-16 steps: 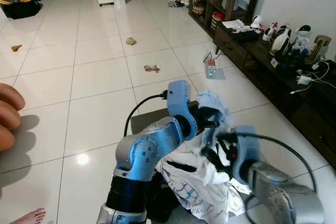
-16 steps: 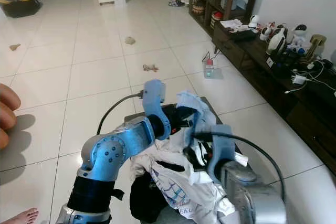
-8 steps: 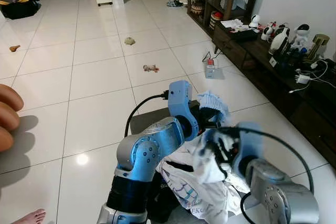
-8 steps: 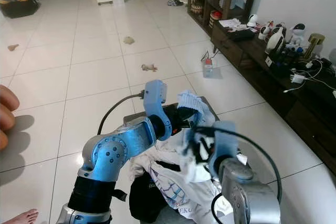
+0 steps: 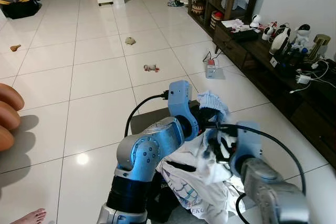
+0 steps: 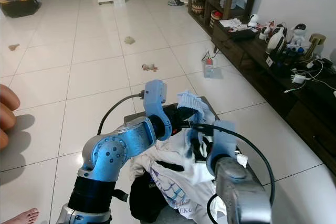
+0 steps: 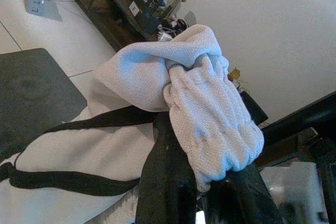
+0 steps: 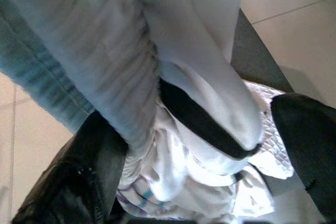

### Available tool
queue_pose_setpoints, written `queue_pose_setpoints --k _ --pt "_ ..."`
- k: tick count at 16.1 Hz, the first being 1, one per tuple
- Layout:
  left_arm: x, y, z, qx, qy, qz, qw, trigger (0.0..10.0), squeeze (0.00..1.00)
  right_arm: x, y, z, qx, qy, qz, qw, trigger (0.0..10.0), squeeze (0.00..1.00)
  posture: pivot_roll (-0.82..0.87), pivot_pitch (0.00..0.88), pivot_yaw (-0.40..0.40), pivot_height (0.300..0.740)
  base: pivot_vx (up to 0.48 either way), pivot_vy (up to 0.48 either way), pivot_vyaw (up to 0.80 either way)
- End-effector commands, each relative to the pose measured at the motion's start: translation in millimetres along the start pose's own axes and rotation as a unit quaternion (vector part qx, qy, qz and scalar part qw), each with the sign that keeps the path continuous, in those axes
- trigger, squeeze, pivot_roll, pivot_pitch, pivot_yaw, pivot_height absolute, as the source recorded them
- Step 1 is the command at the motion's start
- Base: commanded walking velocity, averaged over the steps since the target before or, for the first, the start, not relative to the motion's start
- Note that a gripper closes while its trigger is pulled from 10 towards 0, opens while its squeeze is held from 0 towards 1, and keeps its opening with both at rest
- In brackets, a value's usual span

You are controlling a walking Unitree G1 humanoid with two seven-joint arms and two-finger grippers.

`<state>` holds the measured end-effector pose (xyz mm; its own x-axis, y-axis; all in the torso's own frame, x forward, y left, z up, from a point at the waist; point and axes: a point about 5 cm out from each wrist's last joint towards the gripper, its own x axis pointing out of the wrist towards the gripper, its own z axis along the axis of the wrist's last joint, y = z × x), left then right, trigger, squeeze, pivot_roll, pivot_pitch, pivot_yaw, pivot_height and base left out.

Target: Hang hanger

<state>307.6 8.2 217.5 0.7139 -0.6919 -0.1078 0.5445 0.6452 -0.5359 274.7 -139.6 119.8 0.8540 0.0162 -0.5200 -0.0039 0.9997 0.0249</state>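
Observation:
A white garment with black trim [image 5: 197, 174] lies heaped on a dark low table [image 5: 144, 121] right in front of me. My left gripper [image 5: 209, 115] is raised over the pile and shut on a bunched white fold of the garment [image 7: 202, 93], which drapes over its black fingers [image 7: 168, 182]. My right gripper [image 5: 223, 142] sits just below and to the right of the left one, pushed into the same cloth. In the right wrist view its dark fingers [image 8: 307, 135] stand apart, with the white black-trimmed fabric [image 8: 199, 103] hanging between them.
A rounded brown object shows at the left edge and a bare foot [image 5: 29, 217] at the bottom left. A dark sideboard with clutter [image 5: 273, 56] runs along the right wall. Small toys [image 5: 151, 68] and a red-and-white box [image 5: 211, 69] lie on the tiled floor.
My right arm has shifted left and up, closer to the left gripper and deeper into the cloth. The left gripper holds its fold at the same height.

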Motion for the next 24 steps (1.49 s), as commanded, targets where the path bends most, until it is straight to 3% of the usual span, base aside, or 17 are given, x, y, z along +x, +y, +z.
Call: queue_pose_setpoints --k 1,3,5,6,9,13,14,15,16,17,18,19,20,21,22,24 --pt "7.4 -26.2 3 -0.024 -0.018 -0.045 0.999 0.0 0.0 4.2 -1.5 -6 -0.02 0.006 -0.015 1.0 10.0 0.0 -0.01 0.105 0.02 0.74 0.0 0.0 0.0" --pt "7.4 -26.5 4 -0.024 -0.019 -0.046 0.998 0.0 0.0 11.8 -7.9 -9 -0.034 0.002 -0.045 0.998 10.0 0.0 0.0 0.105 0.02 0.74 0.0 0.0 0.0" --pt "6.8 -25.9 4 -0.024 -0.018 -0.046 0.998 0.0 0.0 15.1 -15.4 1 -0.007 -0.036 -0.08 0.996 10.0 0.0 0.0 0.105 0.02 0.74 0.0 0.0 0.0" --pt "6.7 -25.8 4 -0.024 -0.018 -0.046 0.998 0.0 0.0 15.0 -15.6 2 -0.005 -0.041 -0.081 0.996 10.0 0.0 0.0 0.105 0.02 0.74 0.0 0.0 0.0" --pt "7.1 -28.0 -1 -0.023 -0.008 -0.054 0.998 0.0 0.0 9.8 -8.9 24 0.023 -0.127 -0.053 0.99 10.0 0.0 -0.01 0.105 0.022 0.74 0.0 0.0 0.0" --pt "7.1 -27.2 -1 -0.022 -0.006 -0.053 0.998 0.0 0.0 7.1 -6.1 21 0.015 -0.132 -0.036 0.99 10.0 0.0 -0.01 0.105 0.022 0.74 0.0 0.0 0.0" --pt "7.2 -26.9 -1 -0.022 -0.005 -0.053 0.998 0.0 0.0 8.6 -11.6 16 0.004 -0.124 -0.053 0.991 8.4 0.0 -0.01 0.105 0.023 0.74 0.0 0.0 0.0" --pt "7.2 -26.9 -1 -0.021 -0.004 -0.053 0.998 0.0 0.0 9.5 -16.3 13 -0.004 -0.117 -0.069 0.991 1.3 0.0 -0.01 0.105 0.023 0.74 0.0 0.0 0.0" --pt "7.1 -26.6 -2 -0.021 -0.003 -0.053 0.998 0.0 0.0 10.1 -18.4 11 -0.01 -0.11 -0.075 0.991 0.0 0.0 -0.01 0.105 0.023 0.74 0.0 0.0 0.0" --pt "7.1 -26.1 -2 -0.02 -0.002 -0.052 0.998 0.0 0.0 10.9 -22.6 5 -0.034 -0.086 -0.084 0.992 0.0 0.0 -0.01 0.105 0.024 0.74 0.0 0.0 0.0" --pt "7.0 -25.7 -2 -0.02 -0.002 -0.052 0.998 0.0 0.0 11.5 -25.7 -2 -0.056 -0.06 -0.089 0.993 2.6 0.0 -0.01 0.105 0.024 0.74 0.0 0.0 0.0" --pt "6.9 -25.7 -3 -0.02 -0.002 -0.052 0.998 0.0 0.0 11.1 -27.0 -4 -0.051 -0.058 -0.09 0.993 4.4 0.0 -0.01 0.106 0.024 0.74 0.0 0.0 0.0" --pt "6.9 -25.6 -3 -0.02 -0.001 -0.051 0.998 0.0 0.0 10.6 -27.1 -3 -0.047 -0.062 -0.091 0.993 0.0 0.0 -0.01 0.106 0.024 0.74 0.0 0.0 0.0" --pt "6.9 -25.7 -3 -0.019 -0.001 -0.051 0.998 0.0 0.0 10.5 -26.7 -3 -0.049 -0.062 -0.091 0.993 0.0 0.0 -0.01 0.106 0.024 0.74 0.0 0.0 0.0" --pt "7.0 -25.6 -3 -0.019 -0.001 -0.051 0.999 0.0 0.0 10.4 -26.5 -3 -0.05 -0.061 -0.09 0.993 1.1 0.0 -0.01 0.106 0.024 0.74 0.0 0.0 0.0" --pt "7.0 -25.1 -4 -0.018 0.0 -0.05 0.999 0.0 0.0 9.6 -26.7 0 -0.051 -0.066 -0.092 0.992 1.0 0.0 -0.01 0.107 0.025 0.74 0.0 0.0 0.0"
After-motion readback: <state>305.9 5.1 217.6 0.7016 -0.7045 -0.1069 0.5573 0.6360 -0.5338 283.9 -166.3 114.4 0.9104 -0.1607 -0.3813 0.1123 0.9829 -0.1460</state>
